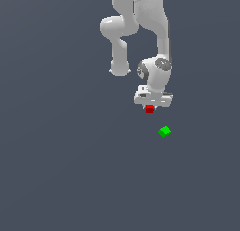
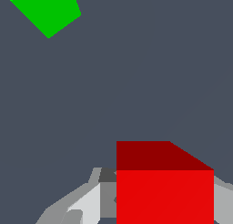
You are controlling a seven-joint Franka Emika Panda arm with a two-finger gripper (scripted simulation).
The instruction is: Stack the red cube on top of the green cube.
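The red cube (image 1: 149,109) sits directly under the white hand of my gripper (image 1: 150,107), between the fingers. In the wrist view the red cube (image 2: 164,191) fills the space between the two grey fingers (image 2: 105,196), which press against its sides, so my gripper (image 2: 164,209) is shut on it. The green cube (image 1: 164,131) lies on the grey floor a short way off, toward the exterior view's right and nearer the camera than the red cube. In the wrist view only part of the green cube (image 2: 45,9) shows, at a corner of the picture. I cannot tell whether the red cube is off the floor.
A plain dark grey floor (image 1: 70,169) runs all around. The white arm (image 1: 150,19) reaches down from the top of the exterior view, with its base to the left of the hand.
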